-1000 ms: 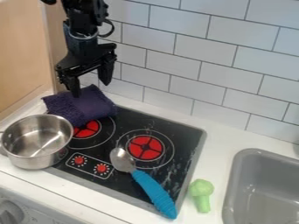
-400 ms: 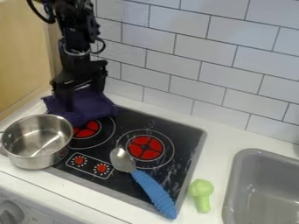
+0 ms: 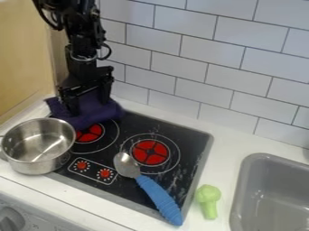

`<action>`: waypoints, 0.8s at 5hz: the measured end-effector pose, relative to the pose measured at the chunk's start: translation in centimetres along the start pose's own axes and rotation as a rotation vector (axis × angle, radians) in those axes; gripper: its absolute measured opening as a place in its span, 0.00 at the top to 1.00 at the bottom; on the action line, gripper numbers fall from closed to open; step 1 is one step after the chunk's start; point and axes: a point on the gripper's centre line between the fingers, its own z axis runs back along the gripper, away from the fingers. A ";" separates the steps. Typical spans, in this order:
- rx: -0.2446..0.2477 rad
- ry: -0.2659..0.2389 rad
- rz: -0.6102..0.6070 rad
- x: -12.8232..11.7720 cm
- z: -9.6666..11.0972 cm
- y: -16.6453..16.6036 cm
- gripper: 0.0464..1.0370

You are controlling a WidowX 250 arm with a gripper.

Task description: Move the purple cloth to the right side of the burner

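Over the back-left corner of the stove, the black gripper [image 3: 89, 103] points down into the purple cloth [image 3: 91, 118]. Its two fingers stand apart, one toward the left and one toward the right, with bunched cloth between them. The fingertips sink against the cloth, which hides part of the left burner [image 3: 91, 133]. Farther right, the other red burner [image 3: 149, 152] lies uncovered on the black stovetop.
A steel pot [image 3: 37, 146] stands at the stove's left edge, close to the cloth. A blue-handled spoon [image 3: 158, 198] lies across the stove's front right. Green toy broccoli [image 3: 208, 200] and a grey sink [image 3: 271, 194] are at right. Wall tiles rise behind.
The gripper has come down from above the cloth onto it, its fingers still apart. The cloth's top looks pressed lower and its right side bulges slightly.
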 end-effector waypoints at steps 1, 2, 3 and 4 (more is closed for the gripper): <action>0.003 0.009 0.004 0.1 -0.2 -0.4 0.04; 0.000 0.016 0.000 -0.5 -0.2 -0.9 0.04; 0.012 0.019 -0.012 -1.6 -0.2 -1.3 0.04; 0.029 0.020 -0.043 -3.7 -0.1 -1.9 0.04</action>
